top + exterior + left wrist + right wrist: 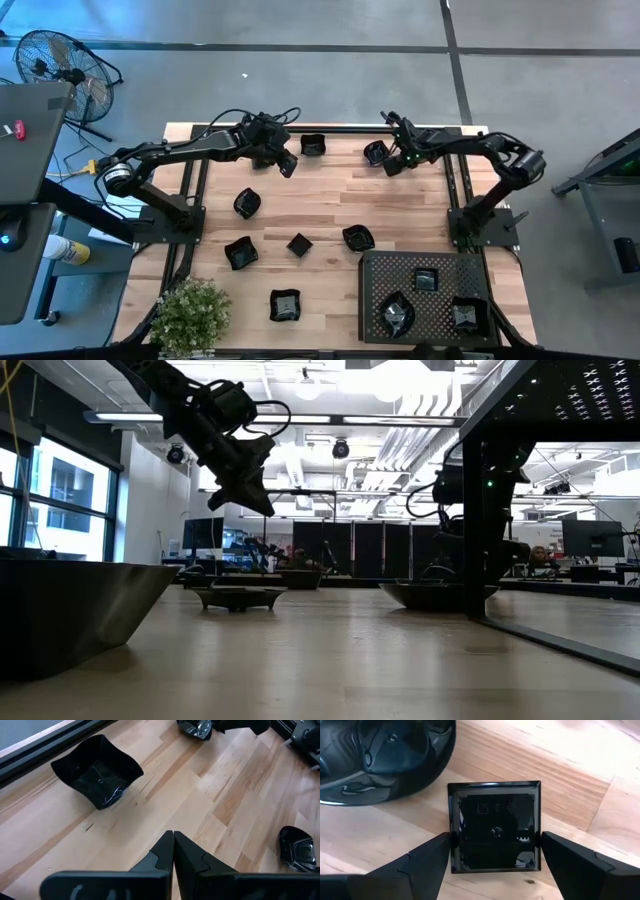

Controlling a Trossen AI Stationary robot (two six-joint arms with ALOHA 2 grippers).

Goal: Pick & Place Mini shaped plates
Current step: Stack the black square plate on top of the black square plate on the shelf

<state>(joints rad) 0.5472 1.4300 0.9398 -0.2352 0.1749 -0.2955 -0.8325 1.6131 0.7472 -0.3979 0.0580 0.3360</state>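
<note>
Right claw is at the far edge of the worktop, its fingers spread around a small square plate, each finger touching one side of its rim. That plate is glossy black with a flat raised border, and it sits on pale wood planks. Just beside it lies a roundish glossy plate, close to its far corner but apart from it.

Left claw hangs above the worktop near the far rail, its two dark fingers pressed together with nothing between them. Near it a wavy-edged black plate rests alone by the black frame rail, with bare wood all round it.

From above, the middle of the worktop carries more plates, well apart from one another: a roundish one, a wavy one, a small square one, another roundish one and a square one near the front edge. Open wood runs between them.

At the front right corner lies a black perforated tray with three plates in it. A potted plant stands at the front left corner.
</note>
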